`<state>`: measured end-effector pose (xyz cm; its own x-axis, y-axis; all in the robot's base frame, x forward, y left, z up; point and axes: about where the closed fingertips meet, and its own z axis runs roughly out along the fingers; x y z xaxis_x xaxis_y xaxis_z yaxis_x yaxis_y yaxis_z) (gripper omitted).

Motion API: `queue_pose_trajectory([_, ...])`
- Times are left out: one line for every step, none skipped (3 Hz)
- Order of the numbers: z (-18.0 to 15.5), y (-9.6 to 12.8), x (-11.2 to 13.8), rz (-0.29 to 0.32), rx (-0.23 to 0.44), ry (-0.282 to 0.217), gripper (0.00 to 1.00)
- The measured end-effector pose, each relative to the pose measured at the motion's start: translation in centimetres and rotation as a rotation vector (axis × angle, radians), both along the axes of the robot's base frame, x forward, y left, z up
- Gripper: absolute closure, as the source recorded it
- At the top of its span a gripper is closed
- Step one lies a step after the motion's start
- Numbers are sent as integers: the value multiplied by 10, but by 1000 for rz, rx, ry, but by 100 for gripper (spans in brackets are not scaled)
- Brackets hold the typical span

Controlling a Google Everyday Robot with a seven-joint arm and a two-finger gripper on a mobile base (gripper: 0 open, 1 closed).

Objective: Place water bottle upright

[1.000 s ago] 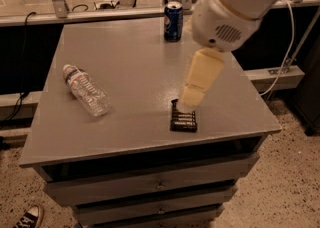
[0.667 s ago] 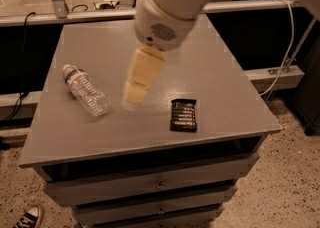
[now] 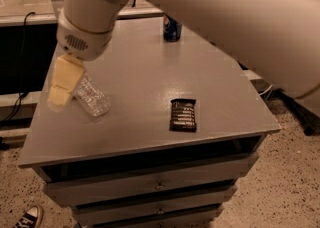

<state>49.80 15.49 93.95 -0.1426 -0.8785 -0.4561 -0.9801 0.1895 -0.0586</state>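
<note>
The water bottle, clear ribbed plastic, lies on its side on the left part of the grey cabinet top. Its cap end is hidden behind my arm. My gripper, with pale yellow fingers, hangs from the large white arm and sits over the bottle's left end, near the left edge of the top. Whether it touches the bottle does not show.
A blue soda can stands at the far edge, partly hidden by my arm. A dark snack bar wrapper lies right of centre near the front. Drawers sit below the top. A sneaker shows on the floor at bottom left.
My arm has swung from the right side of the top, above the snack bar, across to the left until the gripper is over the lying bottle. The bottle, can and bar have not moved.
</note>
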Motion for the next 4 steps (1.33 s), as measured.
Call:
queue_pose_trajectory([-26,38,16,-62,-31,29,0])
queue_pose_trajectory([-44,48,41,-128,-60,26,0])
queue_pose_trajectory([-57,50,59,-179,-91,26,0])
queue_pose_trajectory([-75,52,70,-232,-135,50,0])
